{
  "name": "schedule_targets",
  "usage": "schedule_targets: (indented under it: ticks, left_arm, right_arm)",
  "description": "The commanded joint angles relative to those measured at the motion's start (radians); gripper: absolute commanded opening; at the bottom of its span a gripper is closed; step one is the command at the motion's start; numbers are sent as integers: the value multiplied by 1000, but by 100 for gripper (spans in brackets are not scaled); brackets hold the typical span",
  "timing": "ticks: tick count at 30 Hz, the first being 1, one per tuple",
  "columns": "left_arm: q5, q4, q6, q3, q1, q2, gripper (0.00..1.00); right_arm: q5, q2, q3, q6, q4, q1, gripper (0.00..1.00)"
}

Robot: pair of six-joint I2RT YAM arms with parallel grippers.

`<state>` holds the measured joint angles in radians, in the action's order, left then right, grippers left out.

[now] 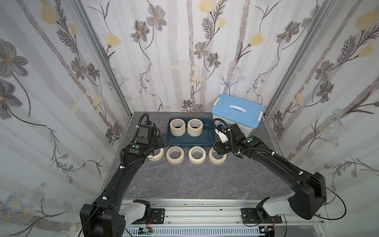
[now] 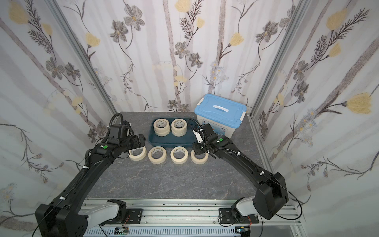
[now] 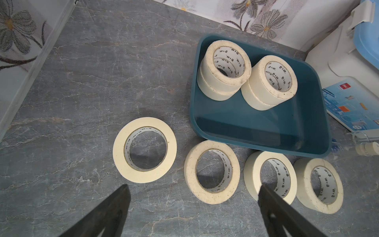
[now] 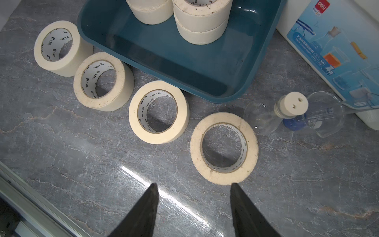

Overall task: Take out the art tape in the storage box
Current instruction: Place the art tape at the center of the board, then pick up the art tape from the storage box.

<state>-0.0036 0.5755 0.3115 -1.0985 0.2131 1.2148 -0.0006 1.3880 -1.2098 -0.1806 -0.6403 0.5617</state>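
Note:
The teal storage box (image 1: 190,141) sits at the back middle of the table. Two stacks of two cream art tape rolls stand in its far half, one stack (image 1: 178,127) beside the other (image 1: 194,127). Several more rolls lie flat in a row on the table just in front of the box, from the leftmost (image 3: 144,149) to the rightmost (image 4: 224,148). My left gripper (image 3: 192,187) hangs wide open and empty above the left end of that row, by the box's left side (image 1: 163,140). My right gripper (image 4: 193,184) is open and empty, just short of the rightmost roll (image 1: 217,158).
A white tub with a light-blue lid (image 1: 236,110) stands at the back right, close to the box. A clear glass flask with a stopper (image 4: 291,105) lies on the table between the tub and the rightmost roll. Patterned walls close three sides.

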Motion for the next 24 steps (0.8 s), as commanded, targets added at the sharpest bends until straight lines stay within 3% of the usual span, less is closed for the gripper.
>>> schedule_targets:
  ticks: [1, 11, 24]
  left_arm:
    - [1, 6, 33, -54, -2, 78, 100]
    - [-17, 40, 63, -273, 0, 350, 96]
    - [-38, 220, 61, -745, 18, 793, 87]
  right_arm:
    - [-15, -43, 20, 4, -22, -17, 63]
    - [-37, -144, 78, 18, -39, -67, 74]
    - [-35, -238, 151, 35, -65, -106, 91]
